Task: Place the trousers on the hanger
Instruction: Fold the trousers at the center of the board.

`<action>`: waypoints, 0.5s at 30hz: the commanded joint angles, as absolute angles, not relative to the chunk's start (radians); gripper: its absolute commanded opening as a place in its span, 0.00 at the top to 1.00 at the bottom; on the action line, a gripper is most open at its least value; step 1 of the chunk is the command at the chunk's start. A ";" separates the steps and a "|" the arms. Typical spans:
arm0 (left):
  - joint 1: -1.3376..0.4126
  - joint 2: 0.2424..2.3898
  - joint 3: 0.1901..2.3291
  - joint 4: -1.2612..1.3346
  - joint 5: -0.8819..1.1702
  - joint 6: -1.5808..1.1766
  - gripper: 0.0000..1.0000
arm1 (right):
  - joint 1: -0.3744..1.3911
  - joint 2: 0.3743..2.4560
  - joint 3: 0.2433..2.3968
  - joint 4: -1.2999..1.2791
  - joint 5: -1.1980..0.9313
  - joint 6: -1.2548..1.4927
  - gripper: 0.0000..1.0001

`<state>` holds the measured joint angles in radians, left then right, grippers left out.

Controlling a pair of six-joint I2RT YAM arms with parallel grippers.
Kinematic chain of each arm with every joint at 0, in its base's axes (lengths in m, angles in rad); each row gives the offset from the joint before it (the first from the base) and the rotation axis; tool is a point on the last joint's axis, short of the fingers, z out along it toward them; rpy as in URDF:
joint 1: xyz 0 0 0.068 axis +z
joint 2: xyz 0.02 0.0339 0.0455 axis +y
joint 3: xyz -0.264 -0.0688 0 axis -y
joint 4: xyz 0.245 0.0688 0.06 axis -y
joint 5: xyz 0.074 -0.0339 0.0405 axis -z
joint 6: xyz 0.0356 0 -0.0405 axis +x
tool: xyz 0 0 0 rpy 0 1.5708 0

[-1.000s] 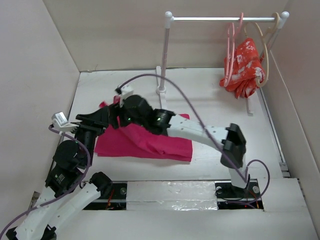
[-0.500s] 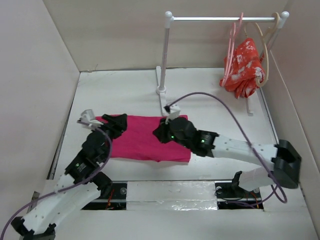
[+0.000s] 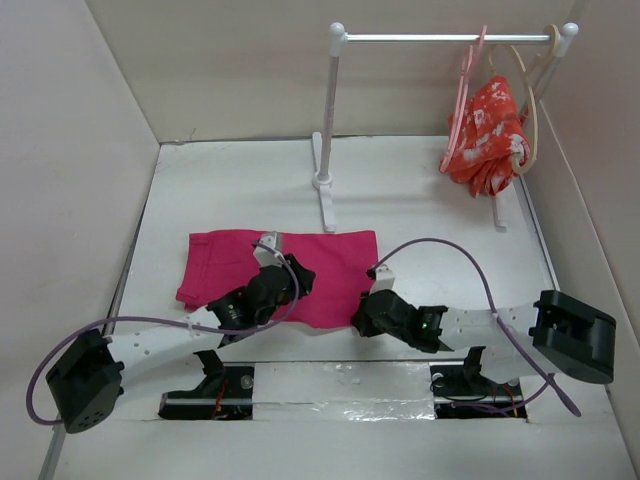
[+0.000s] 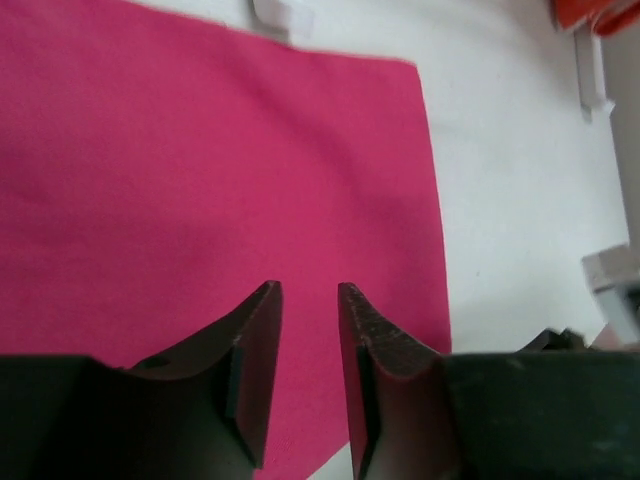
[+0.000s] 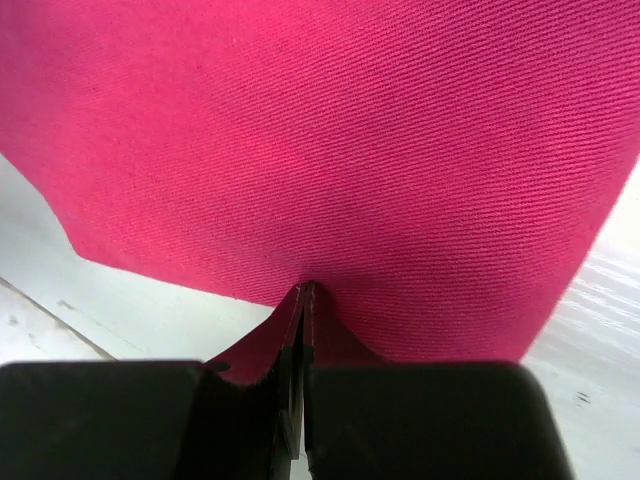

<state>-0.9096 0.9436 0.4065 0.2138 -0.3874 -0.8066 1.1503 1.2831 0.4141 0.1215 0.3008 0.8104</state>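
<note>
The magenta trousers point(image 3: 335, 265) lie folded flat in the middle of the table. My left gripper point(image 3: 298, 274) hovers low over their middle. In the left wrist view its fingers point(image 4: 262, 330) stand a narrow gap apart above the trousers point(image 4: 200, 150), with nothing between them. My right gripper point(image 3: 359, 321) sits at the near right edge of the cloth. In the right wrist view that gripper point(image 5: 305, 288) is shut, its tips pinching the trousers point(image 5: 350, 130) just inside the near edge. The light-pink hanger point(image 3: 460, 110) hangs on the rail at the far right.
A white clothes rail point(image 3: 440, 38) stands at the back, with its post and foot point(image 3: 325, 182) just beyond the trousers. A red-orange patterned garment point(image 3: 490, 125) hangs from a beige hanger point(image 3: 531, 100) beside the pink one. Walls close in on the left and right.
Both arms have drawn back toward the near edge. The left gripper moved from the far left corner to the middle and narrowed. The right gripper shut at the near right edge.
</note>
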 commanded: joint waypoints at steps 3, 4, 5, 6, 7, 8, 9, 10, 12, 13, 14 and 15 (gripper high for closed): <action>-1.020 1.012 0.302 0.308 -0.439 -0.896 0.78 | 1.195 1.281 0.376 0.207 0.353 0.908 0.97; -1.020 1.015 0.296 0.305 -0.445 -0.902 0.80 | 1.195 1.254 0.396 0.155 0.362 0.907 0.97; -1.020 1.015 0.301 0.293 -0.446 -0.902 0.82 | 1.204 1.235 0.411 0.122 0.383 0.902 0.96; -1.020 1.008 0.311 0.281 -0.451 -0.884 0.82 | 1.204 1.209 0.432 0.080 0.400 0.893 0.95; -1.020 1.000 0.339 0.270 -0.456 -0.870 0.85 | 1.215 1.181 0.481 0.001 0.416 0.864 0.91; -1.020 0.979 0.353 0.262 -0.472 -0.852 0.86 | 1.215 1.116 0.511 -0.058 0.458 0.850 0.87; -1.020 0.967 0.366 0.262 -0.483 -0.815 0.87 | 1.215 1.079 0.540 -0.105 0.481 0.833 0.83; -1.020 0.954 0.403 0.265 -0.492 -0.793 0.89 | 1.215 1.042 0.567 -0.177 0.501 0.792 0.73; -1.020 0.934 0.440 0.291 -0.508 -0.746 0.91 | 1.203 0.933 0.646 -0.219 0.592 0.735 0.64; -1.020 0.933 0.475 0.307 -0.512 -0.701 0.94 | 1.186 0.899 0.673 -0.247 0.616 0.674 0.61; -1.020 0.943 0.492 0.343 -0.514 -0.680 0.97 | 1.163 0.873 0.733 -0.258 0.658 0.645 0.72; -1.020 0.953 0.512 0.357 -0.511 -0.657 0.99 | 1.134 0.832 0.767 -0.268 0.666 0.612 0.90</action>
